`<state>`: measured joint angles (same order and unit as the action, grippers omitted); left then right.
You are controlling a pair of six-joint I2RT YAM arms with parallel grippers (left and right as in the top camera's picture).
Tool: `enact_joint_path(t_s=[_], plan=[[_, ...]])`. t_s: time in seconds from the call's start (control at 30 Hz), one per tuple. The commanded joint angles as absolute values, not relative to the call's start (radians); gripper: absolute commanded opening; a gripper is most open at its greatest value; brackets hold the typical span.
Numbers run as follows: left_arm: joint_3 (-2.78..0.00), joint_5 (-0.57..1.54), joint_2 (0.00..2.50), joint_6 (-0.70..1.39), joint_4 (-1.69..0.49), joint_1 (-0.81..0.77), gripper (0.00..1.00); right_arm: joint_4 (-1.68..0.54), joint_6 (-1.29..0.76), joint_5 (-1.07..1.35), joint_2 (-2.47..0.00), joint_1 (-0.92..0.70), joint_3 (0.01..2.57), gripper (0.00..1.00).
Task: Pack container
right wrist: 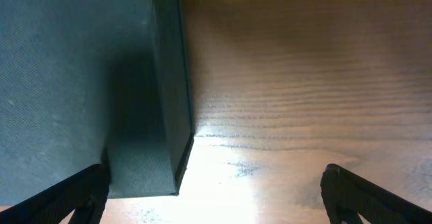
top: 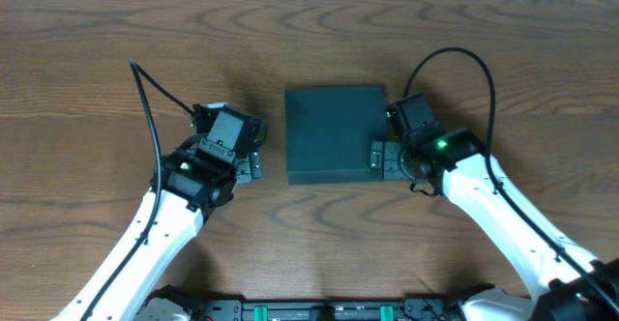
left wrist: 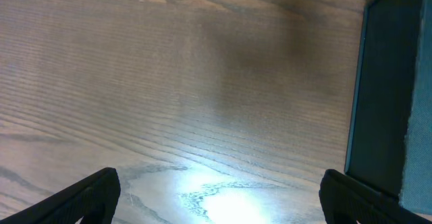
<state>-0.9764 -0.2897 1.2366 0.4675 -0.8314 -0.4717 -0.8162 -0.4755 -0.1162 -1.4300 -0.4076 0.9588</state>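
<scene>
**Both pincers spread beside the closed teal box**

The left arm reaches in from the near left edge, and its pincer [top: 254, 162] points toward the left wall of the container [top: 334, 132]. It is just beside this wall but apart from it. Its fingers are spread wide and hold nothing; in the left wrist view only bare wood lies between them.

The right arm comes from the near right, and its pincer [top: 379, 160] is at the near right corner of the container. Its fingers are also spread wide. In the right wrist view one finger [right wrist: 74, 193] is over the lid and the other is over the wood. I cannot tell if it touches the box.

The dark teal-green square cardboard container lies flat in the middle of the bench [top: 97, 50] with its lid down, so its inside is hidden.

The bench is brown wood with a strong grain.
</scene>
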Motion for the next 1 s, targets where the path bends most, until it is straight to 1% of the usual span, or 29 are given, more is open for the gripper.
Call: enact_joint_path(t_s=[0.0, 0.2, 0.33, 0.63, 0.8, 0.97], plan=[[-0.984, -0.287, 1.242, 0.43, -0.831, -0.453, 0.95, -0.8, -0.497, -0.146, -1.389, -0.361, 0.977, 0.99], [-0.984, -0.285, 1.27, 0.409, -0.792, -0.43, 0.95, -0.744, -0.469, -0.14, -1.395, -0.26, 0.982, 0.99], [-0.984, -0.242, 1.325, 0.368, -0.73, -0.43, 0.95, -0.699, -0.469, -0.141, -1.4, -0.226, 0.986, 0.99], [-0.984, -0.234, 1.461, 0.365, -0.603, -0.43, 0.95, -0.599, -0.379, -0.122, -1.547, -0.223, 0.986, 0.99], [-0.984, -0.206, 1.497, 0.332, -0.554, -0.43, 0.95, -0.54, -0.377, -0.096, -1.635, -0.223, 0.986, 0.99], [-0.984, -0.181, 1.533, 0.324, -0.502, -0.43, 0.95, -0.522, -0.377, -0.049, -1.655, -0.224, 0.986, 0.99]])
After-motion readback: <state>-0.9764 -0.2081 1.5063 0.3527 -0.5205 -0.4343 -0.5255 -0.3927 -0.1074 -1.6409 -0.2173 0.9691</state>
